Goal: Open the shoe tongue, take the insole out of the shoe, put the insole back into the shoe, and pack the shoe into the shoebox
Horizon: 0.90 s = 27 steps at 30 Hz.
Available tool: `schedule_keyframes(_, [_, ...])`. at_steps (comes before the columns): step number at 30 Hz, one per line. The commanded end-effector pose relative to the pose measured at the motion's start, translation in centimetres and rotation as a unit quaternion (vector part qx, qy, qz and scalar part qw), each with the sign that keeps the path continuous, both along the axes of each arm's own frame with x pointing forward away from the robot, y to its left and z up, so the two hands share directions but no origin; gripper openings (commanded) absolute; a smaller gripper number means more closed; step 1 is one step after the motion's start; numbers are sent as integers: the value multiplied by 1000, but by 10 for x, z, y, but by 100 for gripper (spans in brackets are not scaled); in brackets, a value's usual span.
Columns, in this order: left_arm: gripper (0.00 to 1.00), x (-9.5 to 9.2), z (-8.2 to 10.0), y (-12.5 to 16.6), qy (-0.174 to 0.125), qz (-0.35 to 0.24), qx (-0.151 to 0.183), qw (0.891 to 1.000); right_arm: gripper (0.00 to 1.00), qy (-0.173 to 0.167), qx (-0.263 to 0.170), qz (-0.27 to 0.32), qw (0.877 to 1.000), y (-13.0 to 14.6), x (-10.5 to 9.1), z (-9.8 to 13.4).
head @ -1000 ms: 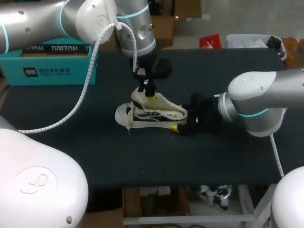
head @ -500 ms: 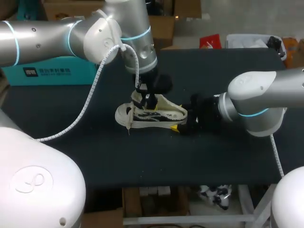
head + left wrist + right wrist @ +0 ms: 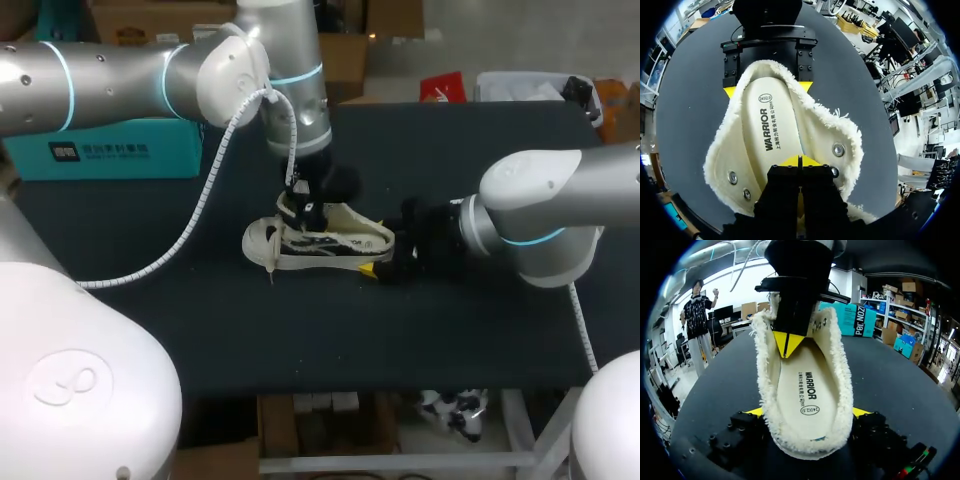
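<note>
Left gripper [image 3: 799, 161] sank lower into the one shoe [image 3: 320, 245], tips pinched together against its one insole [image 3: 765, 130], right gripper [image 3: 807, 412] spread wide, clamping the heel

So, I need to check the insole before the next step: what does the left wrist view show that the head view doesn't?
The left wrist view, not the head view: the readable print on the insole lying inside the fleece-lined shoe, with the left jaws closed tip to tip above its forefoot. Only the head view: the shoe's striped outer side, sole edge and toe cap. Both: the shoe on the black table, with the right jaws clamped on its heel.
</note>
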State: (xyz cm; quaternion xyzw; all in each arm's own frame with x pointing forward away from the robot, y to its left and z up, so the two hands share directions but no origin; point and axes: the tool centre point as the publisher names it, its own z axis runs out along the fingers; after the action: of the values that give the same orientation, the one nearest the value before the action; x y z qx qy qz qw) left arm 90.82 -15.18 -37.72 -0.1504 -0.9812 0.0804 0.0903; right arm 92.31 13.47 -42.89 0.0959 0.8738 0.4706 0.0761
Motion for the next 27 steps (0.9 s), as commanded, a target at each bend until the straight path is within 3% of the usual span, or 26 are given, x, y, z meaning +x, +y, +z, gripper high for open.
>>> schedule_keyframes(1, [0, -6, -5, -4, 0, 0, 3, 1000, 0, 0, 2, 1, 1000, -1, 1, -6])
schedule_keyframes(9, [0, -11, -14, -3, -32, 23, 13, 999, 0, 0, 2, 1, 1000, -1, 1, -6])
schedule_keyframes(15, [0, -8, -29, 1, -35, 31, 22, 999, 0, 0, 2, 1, 1000, -1, 1, -6])
schedule_keyframes(24, [0, -7, -36, 5, -56, 28, 9, 998, 0, 0, 2, 1, 1000, -1, 1, -6])
schedule_keyframes(25, [8, -7, -37, 5, -57, 27, 9, 998, 0, 0, 2, 1, 1000, -1, 1, -6])
schedule_keyframes(27, [13, -6, -38, 4, -59, 27, 8, 998, 0, 0, 2, 1, 1000, -1, 1, -6])
